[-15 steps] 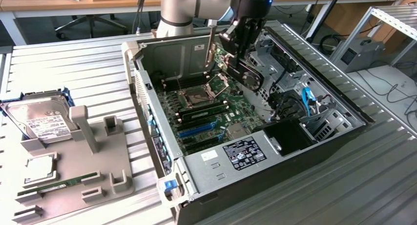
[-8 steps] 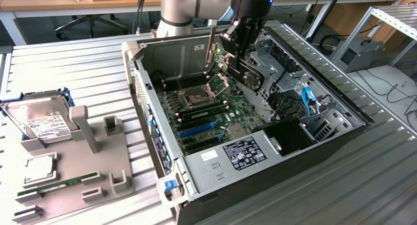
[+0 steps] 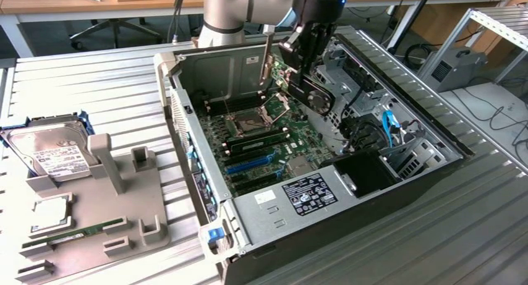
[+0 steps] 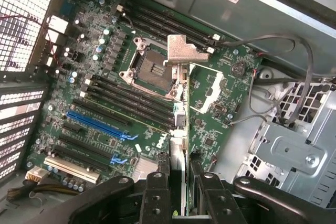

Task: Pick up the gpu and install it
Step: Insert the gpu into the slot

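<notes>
The gripper [image 4: 179, 179] pinches the gpu [image 4: 182, 53] edge-on above the motherboard [image 4: 212, 129]; the blue slots [image 4: 97, 124] lie off to one side.

Thin gpu [image 4: 180, 114], silvery bracket at its end, edge-on above the motherboard [image 4: 210, 124]

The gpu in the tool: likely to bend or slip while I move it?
Probably stiff: the gpu runs straight, edge-on, out of the tool. Its metal bracket sits far from the grip, so it may pivot if bumped.
</notes>
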`<state>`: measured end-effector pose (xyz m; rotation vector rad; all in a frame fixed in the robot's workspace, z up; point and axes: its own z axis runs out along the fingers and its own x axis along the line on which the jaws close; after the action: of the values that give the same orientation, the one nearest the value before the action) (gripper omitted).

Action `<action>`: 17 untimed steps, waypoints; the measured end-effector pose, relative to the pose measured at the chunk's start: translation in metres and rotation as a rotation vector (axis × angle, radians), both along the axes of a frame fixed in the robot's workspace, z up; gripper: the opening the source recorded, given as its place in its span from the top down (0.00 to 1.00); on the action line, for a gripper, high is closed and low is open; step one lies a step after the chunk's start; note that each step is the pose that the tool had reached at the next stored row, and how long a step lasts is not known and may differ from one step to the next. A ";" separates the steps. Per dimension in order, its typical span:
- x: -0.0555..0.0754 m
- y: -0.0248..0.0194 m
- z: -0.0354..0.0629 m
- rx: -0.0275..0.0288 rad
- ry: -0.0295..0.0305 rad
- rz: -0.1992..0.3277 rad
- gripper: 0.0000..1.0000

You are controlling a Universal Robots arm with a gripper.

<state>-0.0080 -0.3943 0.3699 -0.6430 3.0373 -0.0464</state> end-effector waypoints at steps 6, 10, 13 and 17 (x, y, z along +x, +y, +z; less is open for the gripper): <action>0.000 0.0000 -0.0001 0.0000 0.0000 0.010 0.74; 0.001 0.0000 -0.0001 0.0000 0.0000 0.016 0.74; 0.001 0.0000 -0.0001 -0.0001 0.0000 0.020 0.74; 0.001 0.0000 -0.0003 0.0000 0.0001 0.026 0.74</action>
<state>-0.0074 -0.3943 0.3696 -0.6823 3.0284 -0.0457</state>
